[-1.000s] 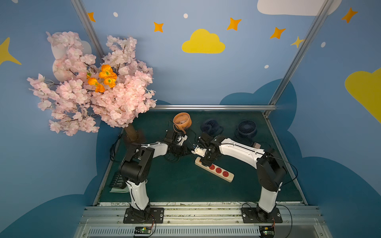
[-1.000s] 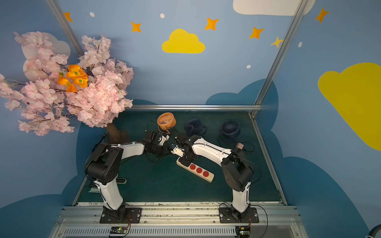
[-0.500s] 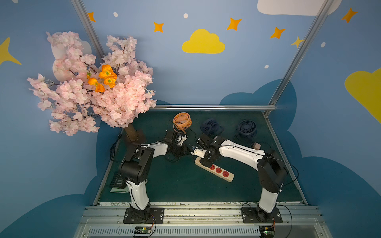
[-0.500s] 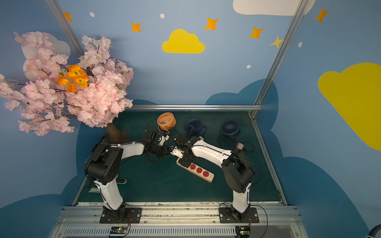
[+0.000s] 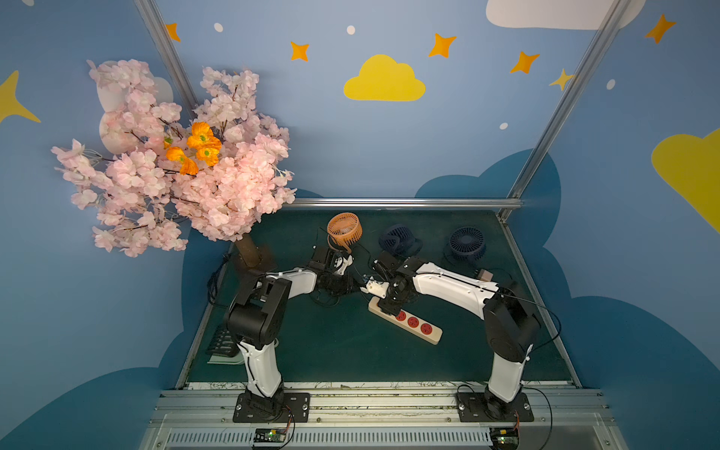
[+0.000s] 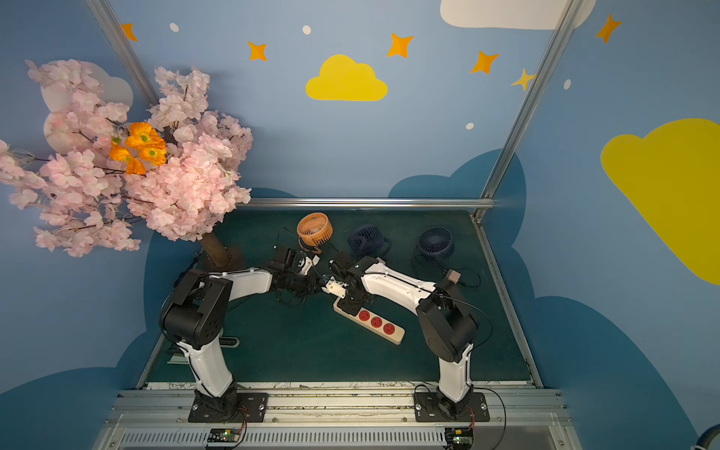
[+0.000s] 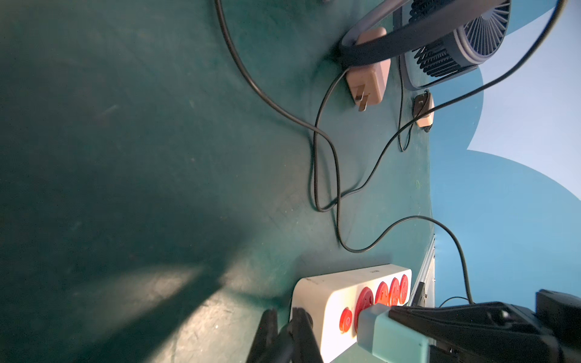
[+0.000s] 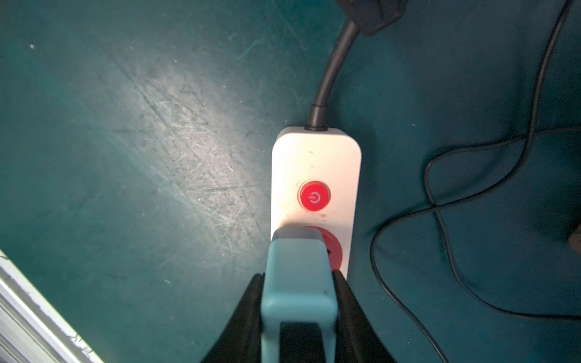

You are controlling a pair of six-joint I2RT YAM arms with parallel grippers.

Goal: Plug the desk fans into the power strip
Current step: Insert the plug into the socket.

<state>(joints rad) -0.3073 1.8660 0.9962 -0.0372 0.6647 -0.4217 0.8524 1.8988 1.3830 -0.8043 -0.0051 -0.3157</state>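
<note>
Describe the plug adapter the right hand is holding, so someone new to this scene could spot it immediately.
Find the cream power strip lying at an angle on the green table. At its cord end, beside the small red button, the right hand grips a blocky light-blue adapter over the first socket. The other adapters lying near the fans are pinkish-beige.

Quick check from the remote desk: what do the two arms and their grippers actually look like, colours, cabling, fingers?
Both arms have white link shells with bulky black joints on black base plates bolted to an aluminium rail. Thin black cables loop along the right arm and left arm. The right gripper has black wedge-shaped fingers; the left gripper has slim black fingers.
</note>
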